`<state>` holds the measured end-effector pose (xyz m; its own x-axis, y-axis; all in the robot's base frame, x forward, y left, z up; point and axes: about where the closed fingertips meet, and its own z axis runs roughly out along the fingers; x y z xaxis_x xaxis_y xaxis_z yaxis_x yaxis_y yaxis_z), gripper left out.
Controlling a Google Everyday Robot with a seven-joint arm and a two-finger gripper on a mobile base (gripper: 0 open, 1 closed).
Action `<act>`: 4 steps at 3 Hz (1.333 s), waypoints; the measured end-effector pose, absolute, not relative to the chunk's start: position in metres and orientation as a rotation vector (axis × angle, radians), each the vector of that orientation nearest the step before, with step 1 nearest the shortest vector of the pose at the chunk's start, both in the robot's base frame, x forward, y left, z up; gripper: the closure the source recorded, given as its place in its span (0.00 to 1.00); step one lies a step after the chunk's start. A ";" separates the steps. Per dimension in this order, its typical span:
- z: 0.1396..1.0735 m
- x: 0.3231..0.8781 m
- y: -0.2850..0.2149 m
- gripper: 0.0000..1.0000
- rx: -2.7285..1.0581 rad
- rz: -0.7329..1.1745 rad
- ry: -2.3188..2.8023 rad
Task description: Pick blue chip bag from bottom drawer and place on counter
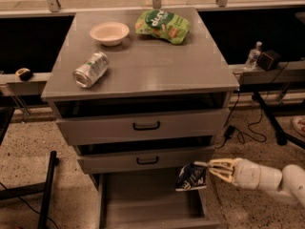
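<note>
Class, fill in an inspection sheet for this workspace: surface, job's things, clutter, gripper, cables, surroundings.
Surface: counter, grey, carrying three items.
Job's things: blue chip bag held above the open bottom drawer, near its right side.
Clutter: pale bowl, silver can on its side, green chip bag, all on the counter.
Gripper: gripper at lower right, shut on the blue chip bag's upper corner.
Cables: black cables on the floor right of the cabinet.
Surroundings: water bottle and black box on a ledge at right.
</note>
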<state>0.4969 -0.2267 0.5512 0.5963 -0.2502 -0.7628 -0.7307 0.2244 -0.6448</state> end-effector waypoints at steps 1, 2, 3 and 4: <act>0.642 0.520 -0.261 1.00 -1.377 0.345 0.831; 0.713 0.545 -0.278 1.00 -1.471 0.284 0.806; 0.774 0.560 -0.278 1.00 -1.643 0.114 0.811; 0.788 0.560 -0.275 1.00 -1.672 0.080 0.804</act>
<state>0.5605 -0.2751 0.7877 0.7570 -0.4586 -0.4655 -0.5415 -0.0416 -0.8396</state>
